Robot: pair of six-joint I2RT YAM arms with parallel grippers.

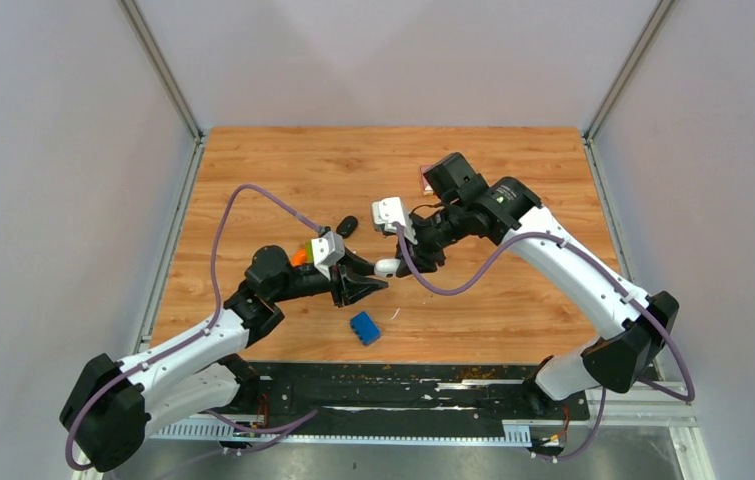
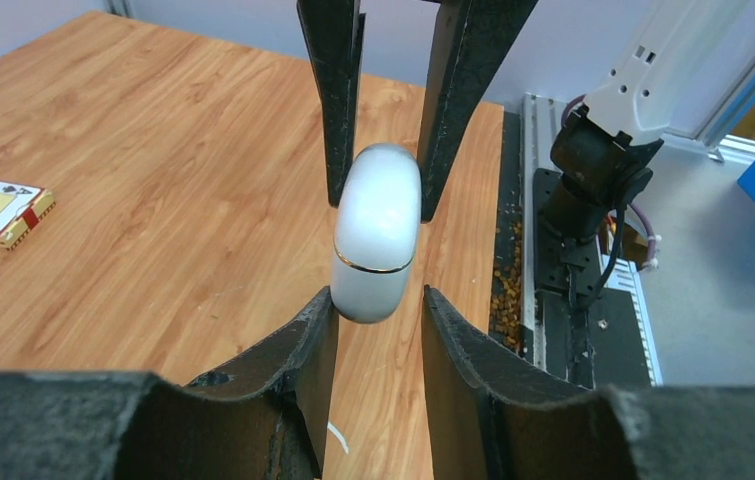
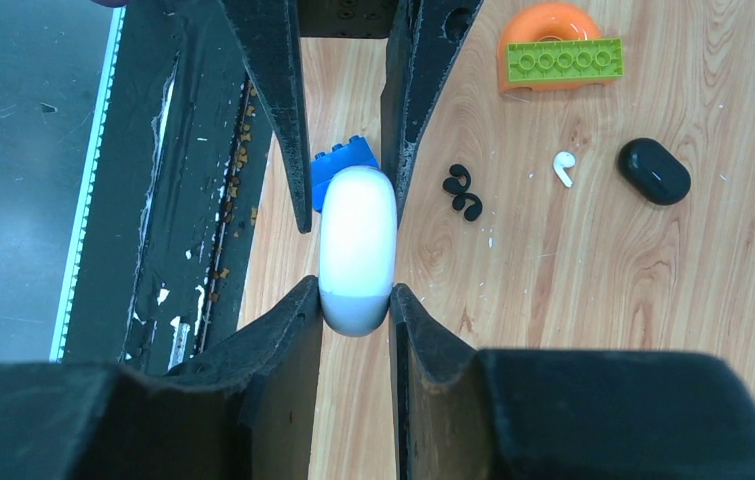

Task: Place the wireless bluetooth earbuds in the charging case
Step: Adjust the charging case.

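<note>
Right jaws clenched on one end of the white charging case [image 3: 357, 250], held above the worktop [image 3: 593, 300]. Left jaws flank its other end; whether they grip cannot be told. The glossy, rounded shell looks light, hard and slippery, and is best pinched across its broad sides. Two black earbuds [image 3: 461, 192] and one white earbud [image 3: 563, 168] lie loose beside a black case [image 3: 654, 171].
</note>
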